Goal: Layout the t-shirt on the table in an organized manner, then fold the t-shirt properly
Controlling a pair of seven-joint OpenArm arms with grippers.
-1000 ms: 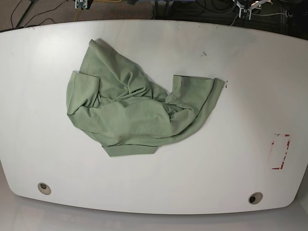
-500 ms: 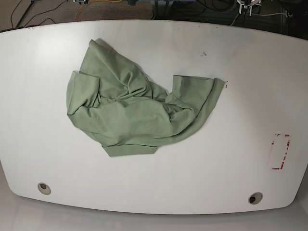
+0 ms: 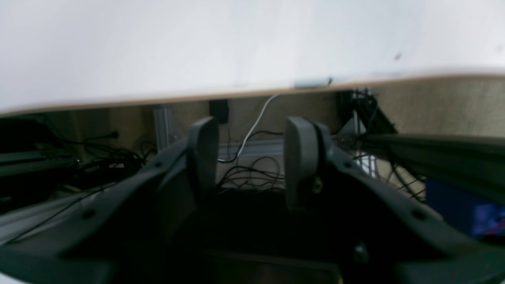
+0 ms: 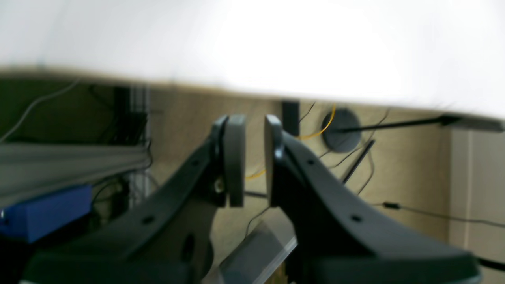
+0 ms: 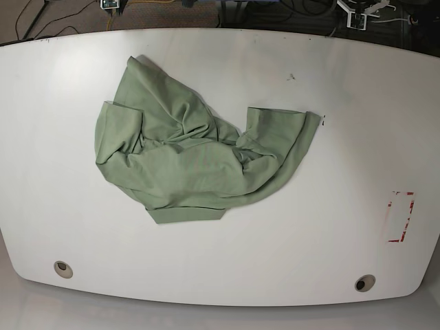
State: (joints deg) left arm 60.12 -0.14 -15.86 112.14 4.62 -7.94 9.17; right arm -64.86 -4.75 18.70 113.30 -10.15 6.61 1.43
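Base view: the t-shirt (image 5: 192, 155) lies crumpled on the desk (image 5: 330, 227), a little toward 10 o'clock from the desk's centre. Pale sage green, no print. Fabric bunched into ridges at its middle. One lobe points to 11 o'clock, another spreads toward 3 o'clock with a dark seam along its edge, and a flat hem corner juts toward 6 o'clock. Nothing touches the cloth.

Desk surface glossy white with curved edges. Grommet hole (image 5: 63, 269) near 7 o'clock, second grommet hole (image 5: 364, 282) near 5 o'clock. Red-marked rectangle (image 5: 401, 216) near 4 o'clock, well apart from the shirt. Small dark speck (image 5: 291, 76) toward 1 o'clock. Cables (image 5: 41, 15) on the floor past the far edge at 12 o'clock.

Neither arm reaches over the desk in the base view.

Left wrist view: left end effector (image 3: 251, 157) sits off the desk, beside its edge, which crosses above the fingers. Fingers stand clearly apart with a wide gap, holding nothing. White cable (image 3: 254, 126) and dark wires show through the gap.

Right wrist view, blurred: right end effector (image 4: 254, 159) also off the desk, the edge above it. Pads nearly together with only a narrow slot left, nothing between them. Yellow cable (image 4: 315, 132) and a round dark disc (image 4: 341, 130) behind; blue box (image 4: 43, 213) at 8 o'clock.
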